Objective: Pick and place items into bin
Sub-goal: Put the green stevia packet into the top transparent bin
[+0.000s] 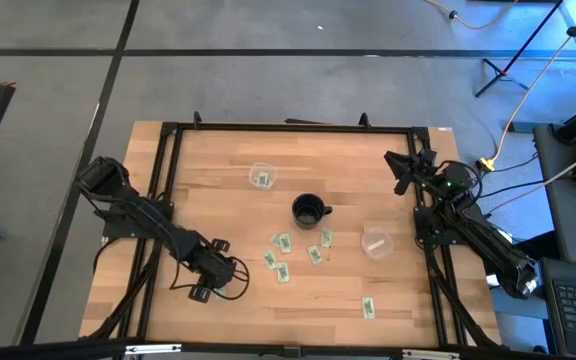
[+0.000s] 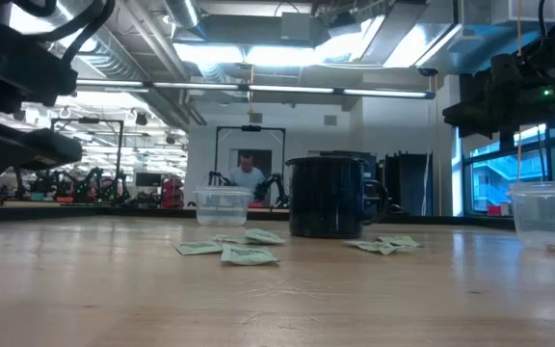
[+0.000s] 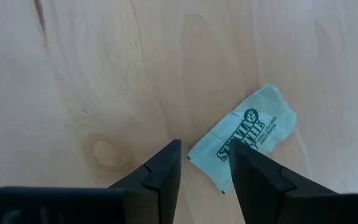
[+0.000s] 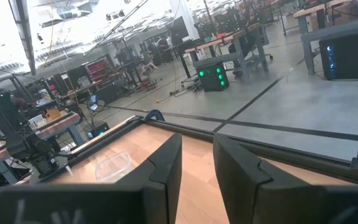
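Observation:
Several pale green packets lie flat on the wooden table near the black mug (image 1: 310, 210), among them (image 1: 270, 260), (image 1: 283, 242), (image 1: 315, 254) and, apart near the front, (image 1: 368, 308). My left gripper (image 1: 226, 270) points steeply down just left of this group. It is open in the left wrist view (image 3: 207, 158), over the near end of one packet (image 3: 250, 134); whether a finger touches the packet I cannot tell. My right gripper (image 4: 196, 155) waits level at the table's far right corner (image 1: 408, 165), its fingers a little apart with nothing between them.
A clear plastic bin (image 1: 262, 177) with something pale green inside stands far-left of the mug, and a second clear bin (image 1: 376, 243) stands right of the packets. A black frame (image 1: 288, 127) runs round the table. Bare wood lies near the left and front edges.

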### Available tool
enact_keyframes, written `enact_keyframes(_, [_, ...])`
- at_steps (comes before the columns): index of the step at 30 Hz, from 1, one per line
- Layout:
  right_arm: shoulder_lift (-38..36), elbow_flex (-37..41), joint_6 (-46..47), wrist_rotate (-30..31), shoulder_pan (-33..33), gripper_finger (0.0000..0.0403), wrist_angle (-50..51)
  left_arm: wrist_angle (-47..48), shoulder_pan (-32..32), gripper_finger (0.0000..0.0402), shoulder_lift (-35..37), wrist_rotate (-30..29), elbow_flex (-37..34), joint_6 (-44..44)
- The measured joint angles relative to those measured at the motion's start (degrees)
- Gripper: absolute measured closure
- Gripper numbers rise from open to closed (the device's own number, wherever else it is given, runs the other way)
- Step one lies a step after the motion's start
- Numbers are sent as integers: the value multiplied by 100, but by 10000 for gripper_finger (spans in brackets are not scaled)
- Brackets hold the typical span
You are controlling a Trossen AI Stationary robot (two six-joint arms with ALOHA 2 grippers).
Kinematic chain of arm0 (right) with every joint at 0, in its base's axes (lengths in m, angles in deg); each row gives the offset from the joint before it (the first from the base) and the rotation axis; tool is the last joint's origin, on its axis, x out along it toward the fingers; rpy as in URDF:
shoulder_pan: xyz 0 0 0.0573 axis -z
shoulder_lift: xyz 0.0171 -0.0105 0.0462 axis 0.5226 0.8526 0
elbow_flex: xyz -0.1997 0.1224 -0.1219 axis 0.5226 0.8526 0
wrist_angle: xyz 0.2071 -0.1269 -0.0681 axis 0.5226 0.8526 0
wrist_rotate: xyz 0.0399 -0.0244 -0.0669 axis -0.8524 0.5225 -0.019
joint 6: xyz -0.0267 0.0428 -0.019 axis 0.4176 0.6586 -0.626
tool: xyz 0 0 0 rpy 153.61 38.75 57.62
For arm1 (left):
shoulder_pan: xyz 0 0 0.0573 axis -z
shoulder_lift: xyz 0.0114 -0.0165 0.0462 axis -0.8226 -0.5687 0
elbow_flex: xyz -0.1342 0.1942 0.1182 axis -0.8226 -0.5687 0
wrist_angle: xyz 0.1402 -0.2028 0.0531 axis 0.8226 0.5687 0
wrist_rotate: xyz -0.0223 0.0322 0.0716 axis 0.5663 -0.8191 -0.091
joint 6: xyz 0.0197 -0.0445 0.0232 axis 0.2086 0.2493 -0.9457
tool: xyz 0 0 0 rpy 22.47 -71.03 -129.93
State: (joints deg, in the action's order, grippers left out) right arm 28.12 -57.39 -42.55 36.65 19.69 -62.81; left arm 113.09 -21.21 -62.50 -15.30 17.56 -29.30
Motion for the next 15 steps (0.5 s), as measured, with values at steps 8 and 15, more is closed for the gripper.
enact_keyframes(8, [0, 0, 75, 0, -2, 308, -1, -329, 23, 276, -24, 84, -227, 72])
enact_keyframes(15, [0, 0, 135, 0, -2, 308, -1, -759, 17, 322, 2, 168, -513, 278])
